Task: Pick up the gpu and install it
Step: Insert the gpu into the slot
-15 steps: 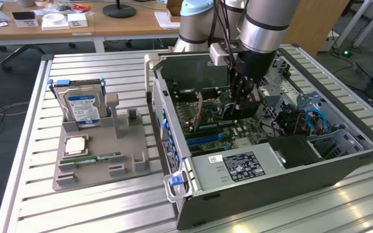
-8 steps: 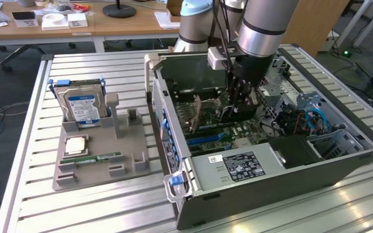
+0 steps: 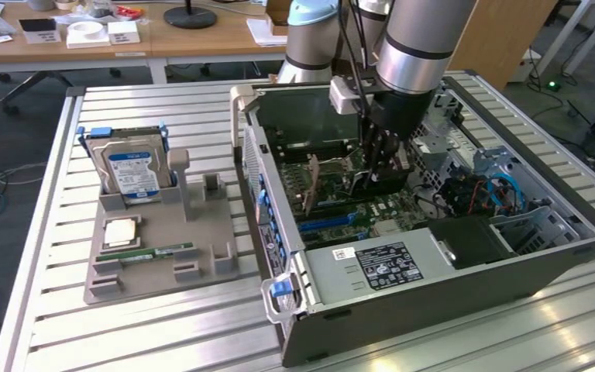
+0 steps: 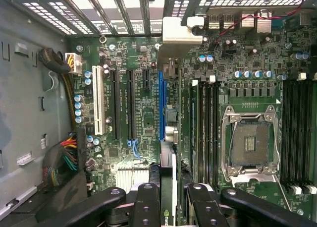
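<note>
End effector (image 4: pixel 173 199) grips gpu (image 4: pixel 169 173) edge-on at blue motherboard slot (image 4: pixel 161 103) inside computer case (image 3: pixel 432 310).

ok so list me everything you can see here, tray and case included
table: one, silver slatted metal, under everything
grey holder: one, grey, on the table, exterior view's left
hard drive: one, silver with blue label, upright in the holder
cpu chip: one, silver, flat on the holder
RAM stick: one, green, flat on the holder beside the chip
computer case: one, dark grey, open, exterior view's right
motherboard: one, green, inside the case
cpu socket: one, silver, empty, on the motherboard
gpu: one, dark, edge-on between the pincer's fingers, in line with the blue slot
arm: one, silver-grey, reaching into the case
pincer: one, black, shut on the gpu
</note>
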Controlling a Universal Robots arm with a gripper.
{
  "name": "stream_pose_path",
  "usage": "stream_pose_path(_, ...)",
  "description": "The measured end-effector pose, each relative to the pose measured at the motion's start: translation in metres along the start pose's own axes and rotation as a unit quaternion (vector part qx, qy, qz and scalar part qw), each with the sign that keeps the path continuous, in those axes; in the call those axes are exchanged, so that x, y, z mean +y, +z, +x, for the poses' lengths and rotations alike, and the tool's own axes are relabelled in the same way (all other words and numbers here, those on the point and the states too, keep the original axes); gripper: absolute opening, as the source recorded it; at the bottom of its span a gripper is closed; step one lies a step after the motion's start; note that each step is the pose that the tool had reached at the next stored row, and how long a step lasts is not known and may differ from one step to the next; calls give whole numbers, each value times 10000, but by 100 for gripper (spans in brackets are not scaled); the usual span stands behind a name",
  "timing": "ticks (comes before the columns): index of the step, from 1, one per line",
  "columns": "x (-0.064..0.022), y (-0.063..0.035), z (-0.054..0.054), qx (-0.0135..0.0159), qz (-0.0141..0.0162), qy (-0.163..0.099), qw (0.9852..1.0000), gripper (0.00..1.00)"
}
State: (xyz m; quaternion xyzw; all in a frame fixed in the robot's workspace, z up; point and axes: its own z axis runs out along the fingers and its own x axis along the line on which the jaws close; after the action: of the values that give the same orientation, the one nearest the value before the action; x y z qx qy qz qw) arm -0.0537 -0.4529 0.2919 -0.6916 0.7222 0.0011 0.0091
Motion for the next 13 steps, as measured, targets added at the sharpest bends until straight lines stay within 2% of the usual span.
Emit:
stream_pose_path(10,16,96,2,-1,1,0,10000,26)
stream_pose_path(13,21,97,2,1,0,0,10000,26)
